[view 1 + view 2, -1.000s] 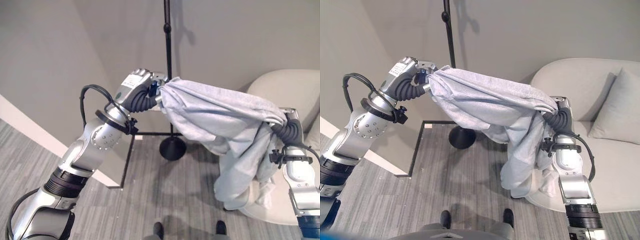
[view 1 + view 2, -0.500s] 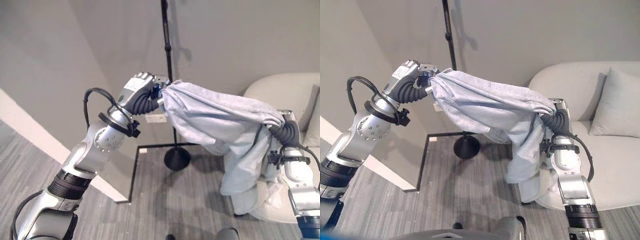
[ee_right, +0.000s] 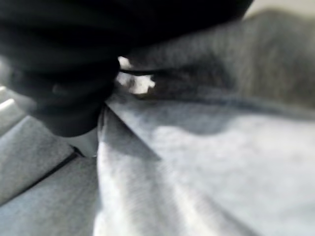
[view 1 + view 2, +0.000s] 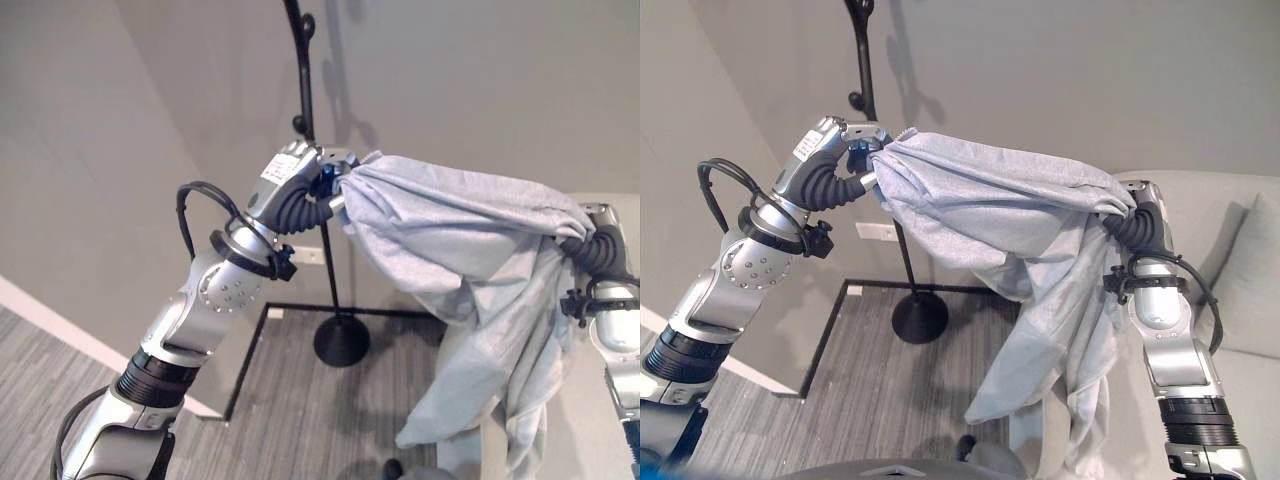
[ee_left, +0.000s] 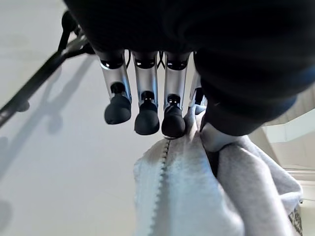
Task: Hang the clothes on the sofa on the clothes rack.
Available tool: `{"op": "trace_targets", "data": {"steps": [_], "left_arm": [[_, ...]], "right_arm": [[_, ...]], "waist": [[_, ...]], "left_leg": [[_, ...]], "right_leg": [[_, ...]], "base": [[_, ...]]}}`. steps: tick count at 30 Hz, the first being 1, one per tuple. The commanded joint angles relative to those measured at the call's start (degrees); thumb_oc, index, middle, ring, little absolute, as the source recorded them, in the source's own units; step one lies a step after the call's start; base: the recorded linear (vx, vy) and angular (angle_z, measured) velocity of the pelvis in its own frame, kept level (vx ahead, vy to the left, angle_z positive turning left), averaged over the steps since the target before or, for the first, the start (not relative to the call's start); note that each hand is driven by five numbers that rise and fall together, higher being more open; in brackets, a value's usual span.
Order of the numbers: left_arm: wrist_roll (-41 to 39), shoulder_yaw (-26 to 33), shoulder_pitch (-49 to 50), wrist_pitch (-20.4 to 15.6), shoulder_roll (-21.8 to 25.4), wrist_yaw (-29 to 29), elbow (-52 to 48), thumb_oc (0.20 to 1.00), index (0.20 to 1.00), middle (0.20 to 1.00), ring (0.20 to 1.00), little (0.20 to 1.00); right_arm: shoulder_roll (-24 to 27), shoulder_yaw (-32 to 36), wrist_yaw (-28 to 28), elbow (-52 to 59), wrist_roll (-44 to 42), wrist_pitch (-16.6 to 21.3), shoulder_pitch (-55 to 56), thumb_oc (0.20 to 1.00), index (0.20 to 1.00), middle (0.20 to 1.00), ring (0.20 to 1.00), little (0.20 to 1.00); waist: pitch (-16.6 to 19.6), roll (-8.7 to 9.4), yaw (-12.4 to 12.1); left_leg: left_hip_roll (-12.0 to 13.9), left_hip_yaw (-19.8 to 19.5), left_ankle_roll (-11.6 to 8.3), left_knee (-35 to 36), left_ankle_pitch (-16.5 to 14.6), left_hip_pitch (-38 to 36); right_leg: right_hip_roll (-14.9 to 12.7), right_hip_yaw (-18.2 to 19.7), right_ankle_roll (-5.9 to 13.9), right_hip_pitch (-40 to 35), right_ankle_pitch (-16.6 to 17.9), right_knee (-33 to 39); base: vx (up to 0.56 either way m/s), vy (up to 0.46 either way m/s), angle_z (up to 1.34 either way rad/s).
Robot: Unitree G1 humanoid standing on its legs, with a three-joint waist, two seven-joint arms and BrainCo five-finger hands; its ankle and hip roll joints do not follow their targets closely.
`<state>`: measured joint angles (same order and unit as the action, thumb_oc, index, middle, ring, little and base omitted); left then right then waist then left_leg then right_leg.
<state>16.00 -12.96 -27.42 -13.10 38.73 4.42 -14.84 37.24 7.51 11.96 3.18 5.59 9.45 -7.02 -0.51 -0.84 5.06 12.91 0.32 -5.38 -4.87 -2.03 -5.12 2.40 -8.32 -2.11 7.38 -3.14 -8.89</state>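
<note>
The pale grey garment (image 4: 990,215) hangs stretched in the air between the robot's two raised hands, just to the sofa side of the clothes rack's black pole (image 4: 305,80). The left hand (image 4: 325,172) is right beside that pole, up at the height of its lower knob, and has one end of the cloth bunched tight. Seen from its own wrist, the dark-tipped fingers (image 5: 145,115) curl down onto the hemmed edge of the fabric while the thumb presses in from the other side, so the cloth is pinched firmly.

From there the garment runs away from the pole in a sagging band to the right hand (image 4: 1143,200), which is held up at about the same height, well apart from the rack and over the pale sofa (image 4: 1240,250). The cloth drapes over and around this hand and hides its fingers. From the wrist there is only dark cover and folds of grey fabric, so I cannot tell how it grips.

Below the right hand a long fold of the garment drops straight down, clear of the sofa seat. The rack's round black base (image 4: 342,340) sits on the grey striped floor (image 4: 890,390), beneath the left end of the cloth.
</note>
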Motion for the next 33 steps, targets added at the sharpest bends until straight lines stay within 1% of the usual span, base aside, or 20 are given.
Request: {"op": "trace_targets", "data": {"steps": [1,2,3,4,5,6,7,8,9,10,11,12,14,16,17,28,33], "left_arm": [[-2.52,3.61,-4.11,0.13,0.95,1.01,1.54,0.200,0.200,0.200,0.200,0.200],[-2.70,3.70,-4.01,0.35,0.79,0.90,1.38,0.200,0.200,0.200,0.200,0.200],[-2.82,3.72,-4.05,0.52,0.67,0.97,1.42,0.200,0.200,0.200,0.200,0.200],[-2.90,4.01,-3.77,0.54,0.62,1.13,1.41,0.200,0.200,0.200,0.200,0.200],[-3.16,4.43,-3.54,0.58,0.38,1.18,1.18,0.200,0.200,0.200,0.200,0.200],[-3.18,4.55,-3.71,0.44,0.26,1.15,1.14,0.200,0.200,0.200,0.200,0.200],[-3.18,4.56,-3.74,0.43,0.24,1.14,1.15,0.200,0.200,0.200,0.200,0.200],[-3.34,4.54,-4.00,0.26,0.01,1.04,1.16,0.200,0.200,0.200,0.200,0.200],[-3.37,3.94,-4.71,0.04,-0.25,0.99,1.49,0.200,0.200,0.200,0.200,0.200],[-3.33,3.63,-4.96,-0.12,-0.12,1.01,1.58,0.200,0.200,0.200,0.200,0.200],[-2.85,2.20,-5.98,-0.75,0.25,1.31,1.78,0.200,0.200,0.200,0.200,0.200],[-2.83,2.13,-5.98,-0.75,0.24,1.34,1.82,0.200,0.200,0.200,0.200,0.200],[-2.84,1.52,-5.53,-0.91,0.66,0.85,1.39,0.200,0.200,0.200,0.200,0.200],[-3.00,1.63,-5.22,-0.83,0.97,0.89,1.17,0.200,0.200,0.200,0.200,0.200],[-3.12,1.59,-4.92,-0.75,1.33,0.94,1.08,0.200,0.200,0.200,0.200,0.200],[-3.04,3.40,-2.92,-0.81,2.19,1.35,-0.28,0.200,0.200,0.200,0.200,0.200],[-3.06,4.32,-2.50,-1.06,2.53,1.87,-1.16,0.200,0.200,0.200,0.200,0.200]], "right_arm": [[0.54,1.89,1.32,3.99,-2.87,3.46,-2.46,0.200,0.200,0.200,0.200,0.200],[0.66,2.03,1.48,4.19,-3.06,3.42,-2.27,0.200,0.200,0.200,0.200,0.200],[0.78,2.12,1.73,4.12,-3.25,3.32,-2.40,0.200,0.200,0.200,0.200,0.200],[0.86,2.01,1.82,3.80,-3.17,3.26,-2.45,0.200,0.200,0.200,0.200,0.200],[1.15,1.93,1.97,3.73,-2.84,2.86,-2.32,0.200,0.200,0.200,0.200,0.200],[1.20,1.98,1.98,3.80,-2.80,2.79,-2.43,0.200,0.200,0.200,0.200,0.200],[1.21,1.99,1.98,3.81,-2.79,2.77,-2.45,0.200,0.200,0.200,0.200,0.200],[1.17,1.99,2.07,3.91,-2.84,2.89,-2.58,0.200,0.200,0.200,0.200,0.200],[1.09,1.84,2.24,3.65,-2.88,3.00,-2.88,0.200,0.200,0.200,0.200,0.200],[1.01,1.61,2.44,3.52,-3.04,3.16,-3.13,0.200,0.200,0.200,0.200,0.200],[0.84,1.53,2.61,2.95,-1.85,3.13,-3.29,0.200,0.200,0.200,0.200,0.200],[0.81,1.54,2.62,2.96,-1.82,3.12,-3.23,0.200,0.200,0.200,0.200,0.200],[-0.11,1.29,2.51,2.97,-1.32,2.84,-3.06,0.200,0.200,0.200,0.200,0.200],[-0.62,1.02,2.41,2.93,-1.04,2.55,-2.92,0.200,0.200,0.200,0.200,0.200],[-1.06,0.44,2.34,2.72,-0.67,2.27,-3.29,0.200,0.200,0.200,0.200,0.200],[-2.10,-1.81,1.66,2.42,-0.07,1.81,-5.70,0.200,0.200,0.200,0.200,0.200],[-2.63,-2.31,2.12,2.33,0.12,1.77,-7.11,0.200,0.200,0.200,0.200,0.200]], "waist": [[-0.07,0.74,1.71],[-0.67,1.29,1.49],[-1.32,2.00,1.43],[-1.39,2.23,1.56],[-2.08,2.54,1.37],[-2.26,2.63,1.21],[-2.23,2.65,1.14],[-2.26,2.91,0.87],[-2.50,3.30,-0.15],[-2.74,3.01,-0.98],[-1.26,1.75,-1.54],[-1.24,1.79,-1.55],[0.28,1.35,-1.47],[0.78,1.51,-1.77],[1.24,1.72,-2.22],[1.94,2.68,-3.86],[2.10,2.76,-4.47]], "left_leg": [[-2.68,-0.99,-1.99,-9.70,4.46,-3.10],[-2.56,-0.78,-2.05,-14.68,6.25,-0.87],[-2.49,-0.10,-1.72,-19.44,7.35,1.39],[-1.69,1.59,-1.21,-21.46,7.24,2.48],[-0.33,4.68,-0.65,-22.16,5.92,4.68],[-0.05,5.75,-0.57,-20.07,4.03,5.66],[-0.16,5.94,-0.41,-19.88,3.86,5.49],[-0.15,7.00,-0.16,-16.83,1.65,6.03],[-1.17,7.47,-0.19,-9.19,-0.32,7.81],[-2.04,7.24,-0.63,-5.48,0.80,9.54],[-3.67,6.69,-1.57,4.85,3.93,6.53],[-3.72,6.72,-1.56,5.20,4.05,6.29],[-4.61,7.86,-1.10,7.87,3.93,3.20],[-5.17,8.42,-0.72,9.35,4.00,1.82],[-5.74,8.71,-0.09,9.64,3.31,0.98],[-7.08,9.59,1.34,9.86,1.56,-0.54],[-7.45,9.76,1.65,9.87,1.17,-0.89]], "right_leg": [[-4.62,0.86,8.55,-5.98,5.49,13.54],[-4.64,0.69,7.73,-7.23,4.94,13.59],[-4.80,0.47,7.14,-8.11,4.57,13.68],[-4.65,0.01,6.79,-8.92,3.82,13.81],[-5.03,-0.55,6.63,-10.16,2.96,13.81],[-5.46,-0.85,7.04,-10.50,2.82,13.82],[-5.58,-0.79,7.18,-10.51,2.73,13.81],[-6.18,-0.95,7.60,-10.76,2.63,13.80],[-7.24,-1.28,8.52,-11.24,2.38,13.76],[-7.33,-1.38,8.84,-11.88,2.07,13.80],[-7.82,-2.19,10.01,-12.74,1.55,13.76],[-7.86,-2.21,10.06,-12.83,1.52,13.78],[-8.71,-1.90,10.49,-13.39,1.71,13.76],[-9.34,-1.49,10.77,-13.66,1.84,13.75],[-10.02,-1.20,11.18,-13.66,2.08,13.68],[-11.96,-1.29,12.54,-13.56,2.97,13.52],[-12.64,-1.77,12.92,-13.70,3.32,13.44]], "base": [[0.14,-0.173,0.05],[0.09,-0.169,0.13],[0.05,-0.163,0.17],[0.04,-0.134,0.11],[0.04,-0.060,0.03],[0.04,-0.007,0.06],[0.03,0.052,0.17],[0.06,0.102,0.14],[0.05,0.137,0.16],[0.15,0.250,0.14],[0.12,0.187,0.12],[0.17,0.182,-0.09],[0.15,0.148,-0.15],[0.13,0.168,-0.07],[0.09,0.147,0.01],[0.03,0.065,-0.02],[0.00,0.019,-0.03]]}}
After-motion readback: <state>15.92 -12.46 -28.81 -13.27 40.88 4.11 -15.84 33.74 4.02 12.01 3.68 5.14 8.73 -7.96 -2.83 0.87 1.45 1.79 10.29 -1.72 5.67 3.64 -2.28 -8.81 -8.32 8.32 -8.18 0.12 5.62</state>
